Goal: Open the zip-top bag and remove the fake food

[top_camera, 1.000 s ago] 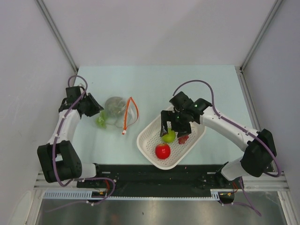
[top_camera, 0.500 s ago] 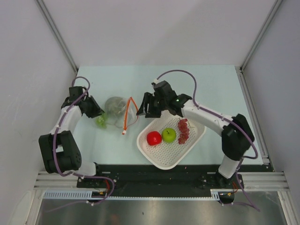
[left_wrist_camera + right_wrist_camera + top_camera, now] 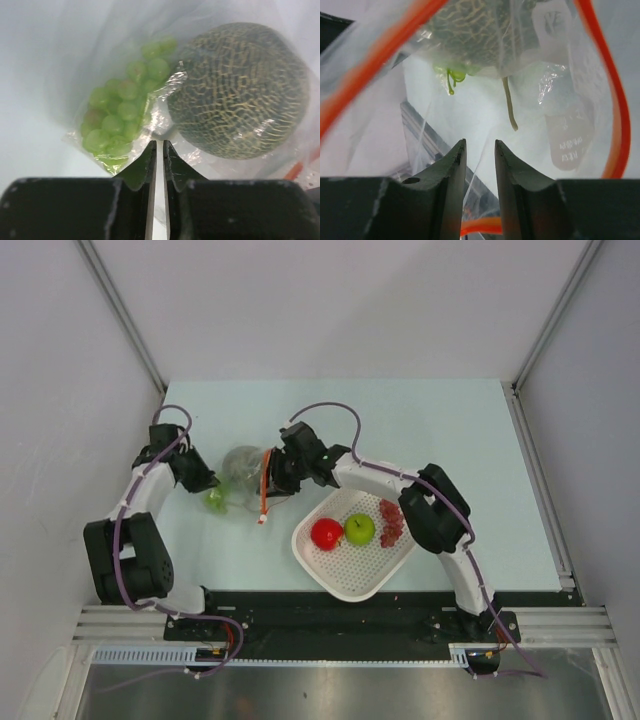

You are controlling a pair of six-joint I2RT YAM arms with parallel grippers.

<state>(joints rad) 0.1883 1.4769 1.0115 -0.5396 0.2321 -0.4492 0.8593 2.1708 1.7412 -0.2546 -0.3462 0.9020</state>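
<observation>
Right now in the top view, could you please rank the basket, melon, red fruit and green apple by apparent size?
1. basket
2. melon
3. red fruit and green apple: about alike, not ranked

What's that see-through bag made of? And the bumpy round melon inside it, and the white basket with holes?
The zip-top bag looks like thin clear plastic film: glossy, crinkled, with an orange zip strip. The melon seems moulded plastic or foam, matt, with a raised net pattern; hard to say which. The basket looks like stiff white plastic, punched with even holes.
</observation>
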